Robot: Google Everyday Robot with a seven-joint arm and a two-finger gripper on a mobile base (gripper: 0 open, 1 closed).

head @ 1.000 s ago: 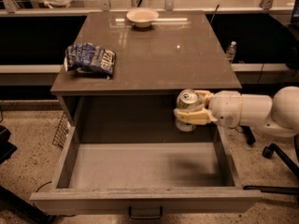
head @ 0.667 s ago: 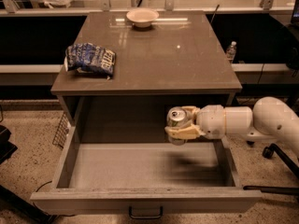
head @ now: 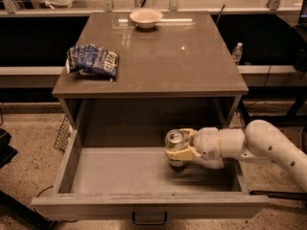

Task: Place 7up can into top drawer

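The 7up can (head: pixel 175 142) is a silvery-green can with a pull-tab top, held upright. My gripper (head: pixel 181 144) is shut on it, with pale fingers (head: pixel 184 153) wrapped around its sides. The white arm reaches in from the right. The can is inside the open top drawer (head: pixel 67 164), just above or on its grey floor right of the middle. The drawer is pulled far out, and its front panel with a small dark handle (head: pixel 149 219) is at the bottom of the view.
A blue-and-white chip bag (head: pixel 92 61) lies on the left of the brown tabletop (head: pixel 187 66). A white bowl (head: pixel 146 17) stands at the back. A water bottle (head: pixel 237 51) stands beyond the table's right side.
My gripper has carried the can to the left and down, from beside the drawer's upper right edge to low inside the drawer.
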